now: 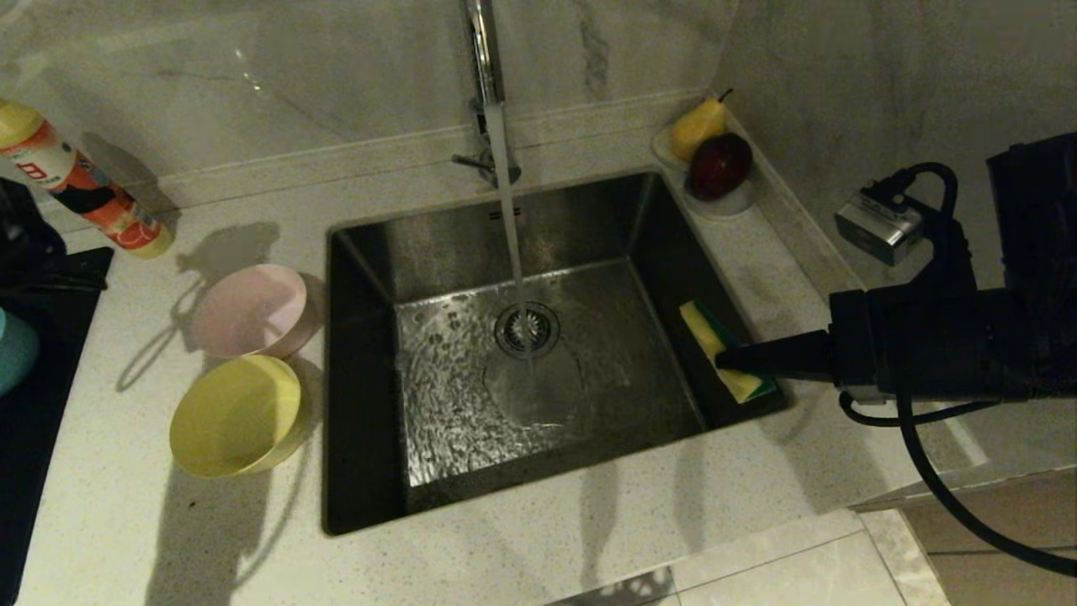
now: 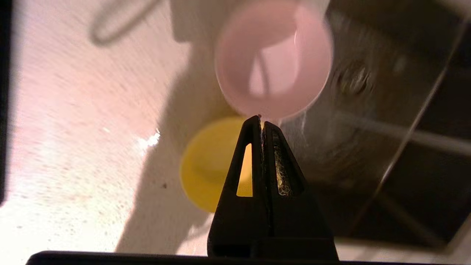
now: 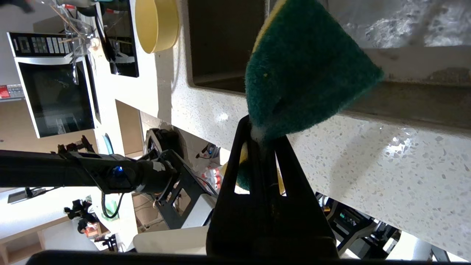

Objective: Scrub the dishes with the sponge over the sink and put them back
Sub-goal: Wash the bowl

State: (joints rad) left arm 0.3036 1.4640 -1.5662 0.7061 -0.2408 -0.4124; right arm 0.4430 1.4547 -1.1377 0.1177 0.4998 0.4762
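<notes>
Green-faced sponge (image 1: 725, 352) clamped in right hand (image 1: 730, 358), sink's (image 1: 370, 252) three o'clock. Left hand (image 2: 262, 119) clenched, empty. Advice: reopen, seat rim of pink bowl (image 2: 274, 59) firmly.

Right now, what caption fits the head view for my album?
Water runs into the sink while the right pincer holds the sponge over it; pink bowl and yellow bowl wait beside it.

A home kitchen: steel sink (image 1: 404, 252), running tap (image 1: 484, 50), speckled countertop (image 1: 589, 539) (built-in oven (image 3: 55, 81) beyond).
</notes>
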